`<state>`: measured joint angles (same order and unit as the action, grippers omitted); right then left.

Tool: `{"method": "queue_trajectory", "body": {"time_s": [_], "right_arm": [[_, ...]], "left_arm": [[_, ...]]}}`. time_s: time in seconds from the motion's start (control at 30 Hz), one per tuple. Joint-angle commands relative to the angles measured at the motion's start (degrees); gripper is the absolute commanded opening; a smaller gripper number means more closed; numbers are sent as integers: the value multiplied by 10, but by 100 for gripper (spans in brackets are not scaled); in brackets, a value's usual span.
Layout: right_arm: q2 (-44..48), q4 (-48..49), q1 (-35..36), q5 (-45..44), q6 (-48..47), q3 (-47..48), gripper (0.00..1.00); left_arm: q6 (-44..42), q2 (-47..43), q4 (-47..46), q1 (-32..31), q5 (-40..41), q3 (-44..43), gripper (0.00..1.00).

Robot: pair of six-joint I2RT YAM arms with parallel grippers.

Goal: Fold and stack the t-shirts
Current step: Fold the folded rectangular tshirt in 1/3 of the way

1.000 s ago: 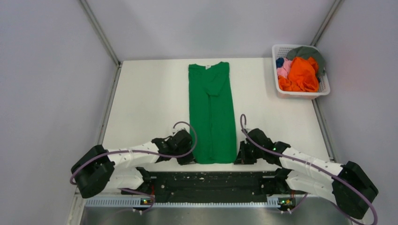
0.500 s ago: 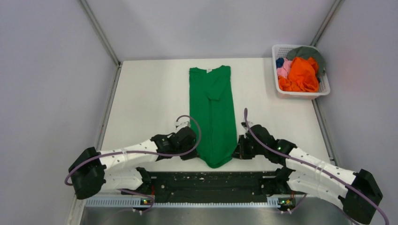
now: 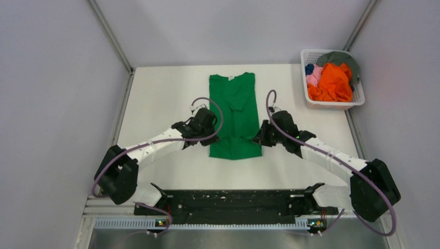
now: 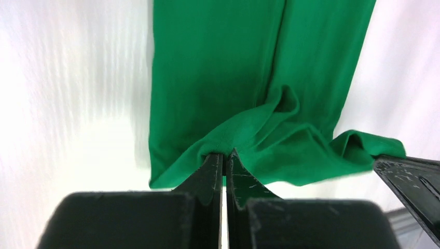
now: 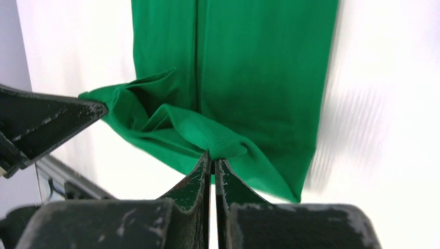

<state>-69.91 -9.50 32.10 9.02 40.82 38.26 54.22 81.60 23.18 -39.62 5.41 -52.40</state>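
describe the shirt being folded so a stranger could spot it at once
On the white table, look at the middle. The green t-shirt lies there as a narrow strip, its near end pinched by the left gripper and right gripper. It alone is spread out; the other shirts are heaped in the white basket.

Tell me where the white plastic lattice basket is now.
In the top view, the white plastic lattice basket sits at the white table's far right corner, right of the bright green t-shirt.
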Motion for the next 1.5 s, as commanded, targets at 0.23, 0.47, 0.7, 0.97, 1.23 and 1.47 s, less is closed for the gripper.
{"method": "queue_trajectory", "body": {"time_s": [0.23,0.47,0.7,0.97,1.23,1.47], "right_arm": [[-132,72,-60,-55,-43,142,0],[-194,106,-90,-30,-55,177,0],[-254,132,-110,-14,-65,211,0],[-315,157,-131,-9,-58,251,42],[-220,97,-132,-23,-78,205,98],[-87,77,-131,-8,-37,23,98]], "left_arm": [[-99,122,-7,100,-13,-142,0],[-142,187,-4,134,-40,-218,0],[-164,263,16,154,-84,-281,0],[-160,314,30,170,-69,-337,50],[-143,219,26,170,-83,-270,99],[-89,89,-56,139,-106,-37,99]]}}
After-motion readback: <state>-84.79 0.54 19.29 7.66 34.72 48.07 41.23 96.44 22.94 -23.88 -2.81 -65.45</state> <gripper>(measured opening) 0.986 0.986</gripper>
